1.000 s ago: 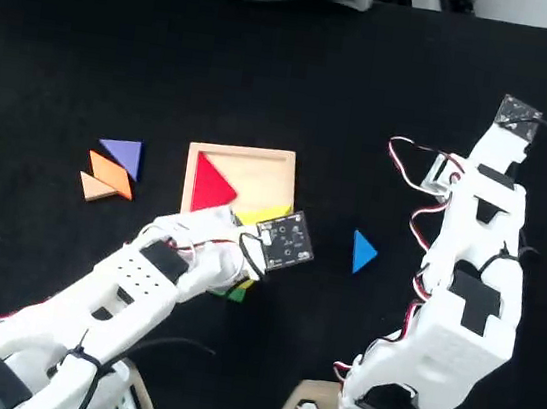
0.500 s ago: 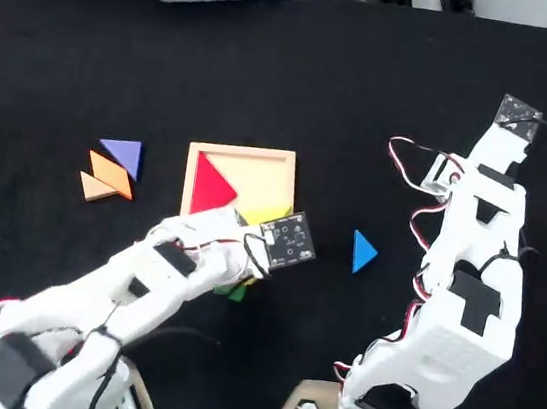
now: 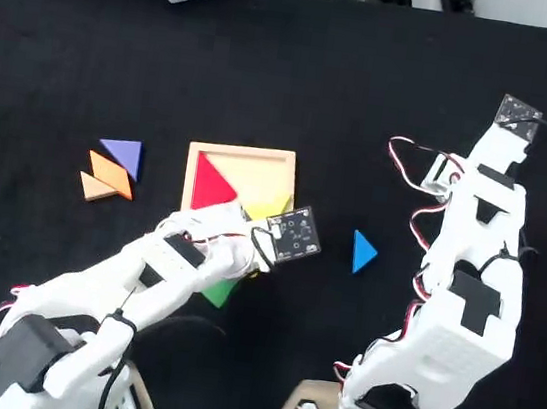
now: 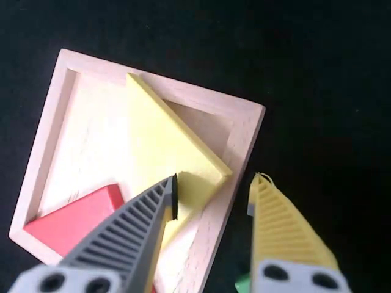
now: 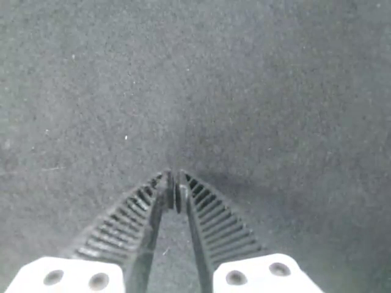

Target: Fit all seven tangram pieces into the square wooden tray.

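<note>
The left gripper (image 4: 214,183) stands open and empty, astride a corner of the yellow triangle (image 4: 165,146), which lies in the wooden tray (image 4: 54,110) with that corner apparently propped on the rim. The piece looks light, stiff and slick, so pinch it across its thin edges. The right gripper (image 5: 174,183) is closed on nothing.
</note>
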Tool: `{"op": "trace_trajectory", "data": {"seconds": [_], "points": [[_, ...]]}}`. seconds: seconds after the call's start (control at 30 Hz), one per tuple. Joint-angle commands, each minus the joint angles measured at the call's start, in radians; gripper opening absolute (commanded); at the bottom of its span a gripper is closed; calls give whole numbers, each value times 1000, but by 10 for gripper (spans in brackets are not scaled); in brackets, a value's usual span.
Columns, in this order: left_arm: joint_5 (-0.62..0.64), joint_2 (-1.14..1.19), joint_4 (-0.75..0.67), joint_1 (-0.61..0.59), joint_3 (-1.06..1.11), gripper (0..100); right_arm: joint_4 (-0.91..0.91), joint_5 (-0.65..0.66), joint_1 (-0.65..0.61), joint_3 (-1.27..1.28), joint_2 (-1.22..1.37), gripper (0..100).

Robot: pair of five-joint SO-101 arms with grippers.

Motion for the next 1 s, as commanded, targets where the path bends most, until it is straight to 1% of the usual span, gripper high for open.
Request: {"op": "trace_trajectory", "data": {"seconds": [0.0, 0.4, 0.53, 0.6, 0.67, 0.77, 0.83, 0.97], "points": [[0, -25, -12, -33, -50, 205, 6, -8, -5, -65, -4, 12], [2, -26, -11, -39, -79, 202, 6, -8, -8, -65, -4, 12], [44, -37, -6, -36, -113, 181, 6, -3, -14, -65, -4, 12], [64, -83, -5, -27, -110, 181, 6, -6, -11, -65, -4, 12], [94, -149, 6, -12, -102, 181, 6, -6, -11, -65, -4, 12], [135, -252, 66, 7, -105, 182, 6, -6, -11, -65, -4, 12], [175, -295, 64, 13, -99, 199, 6, -6, -12, -65, -4, 12], [351, -290, 48, -21, -117, 248, 6, -6, -12, -65, -4, 12]]}}
